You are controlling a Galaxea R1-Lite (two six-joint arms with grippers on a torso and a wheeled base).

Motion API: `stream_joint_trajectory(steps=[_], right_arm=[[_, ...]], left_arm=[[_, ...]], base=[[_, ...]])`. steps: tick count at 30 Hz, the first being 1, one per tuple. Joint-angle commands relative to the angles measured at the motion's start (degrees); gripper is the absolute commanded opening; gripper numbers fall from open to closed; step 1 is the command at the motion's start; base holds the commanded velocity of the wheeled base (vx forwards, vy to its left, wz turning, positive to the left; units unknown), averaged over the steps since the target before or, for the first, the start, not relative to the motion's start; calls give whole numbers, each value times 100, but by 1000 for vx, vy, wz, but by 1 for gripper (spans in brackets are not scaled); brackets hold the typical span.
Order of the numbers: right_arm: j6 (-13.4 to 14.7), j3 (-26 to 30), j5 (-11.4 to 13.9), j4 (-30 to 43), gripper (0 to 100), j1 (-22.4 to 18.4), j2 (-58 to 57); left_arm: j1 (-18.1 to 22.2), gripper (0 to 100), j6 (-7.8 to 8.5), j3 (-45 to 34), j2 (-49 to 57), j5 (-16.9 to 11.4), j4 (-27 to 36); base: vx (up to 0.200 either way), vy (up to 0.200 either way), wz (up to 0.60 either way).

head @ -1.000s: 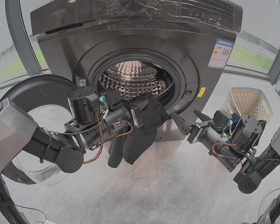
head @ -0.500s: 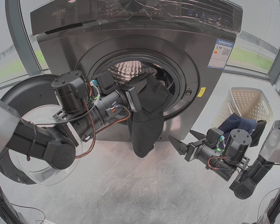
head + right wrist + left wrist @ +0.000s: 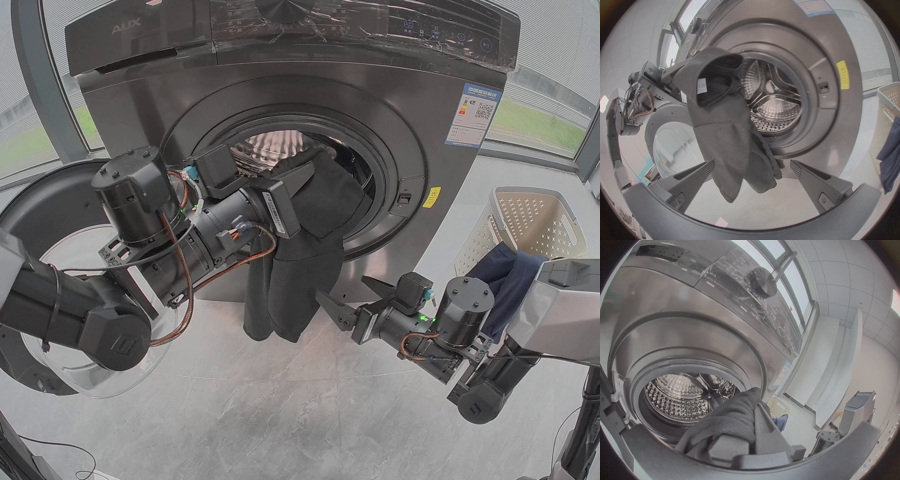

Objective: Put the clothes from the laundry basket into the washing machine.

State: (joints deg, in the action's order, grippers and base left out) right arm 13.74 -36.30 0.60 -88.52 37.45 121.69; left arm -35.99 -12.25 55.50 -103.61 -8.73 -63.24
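Observation:
The washing machine (image 3: 437, 125) stands in front of me with its drum (image 3: 275, 147) open. My left gripper (image 3: 309, 164) is at the mouth of the drum, shut on a dark grey garment (image 3: 306, 250). Most of that garment hangs down in front of the machine's lower rim. In the left wrist view the cloth (image 3: 731, 421) lies bunched over the fingers, just before the drum (image 3: 675, 396). My right gripper (image 3: 344, 290) is open, low and just right of the garment's hanging end. In the right wrist view its fingers flank the hanging cloth (image 3: 725, 131).
The round door (image 3: 75, 250) is swung fully open to the left, behind my left arm. A beige laundry basket (image 3: 537, 219) stands on the floor at the right with a navy cloth (image 3: 506, 275) draped over its near rim. Bare grey floor lies in front of the machine.
My left arm has lifted the garment from below the opening up to the drum's mouth. My right arm has dropped and moved left, from beside the basket to near the garment's lower end.

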Motion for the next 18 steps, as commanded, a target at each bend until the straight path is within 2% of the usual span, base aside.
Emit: stream_joint_trajectory(steps=[1, 11, 17, 18], right_arm=[[24, -386, 55, 1, 100, 131, 409], [76, -1406, 55, 1, 100, -27, 927], [103, -1467, 107, -8, 100, 17, 936], [138, -1415, 213, -17, 100, 61, 901]], left_arm=[[-14, 0, -5, -92, -28, 3, -127], [-22, 0, -5, -251, 16, -6, -276], [-22, 0, -5, -268, -2, -15, -285], [-5, 0, -5, -268, -19, -15, -285]], base=[[0, 0, 0], [0, 0, 0], [0, 0, 0], [0, 0, 0]])
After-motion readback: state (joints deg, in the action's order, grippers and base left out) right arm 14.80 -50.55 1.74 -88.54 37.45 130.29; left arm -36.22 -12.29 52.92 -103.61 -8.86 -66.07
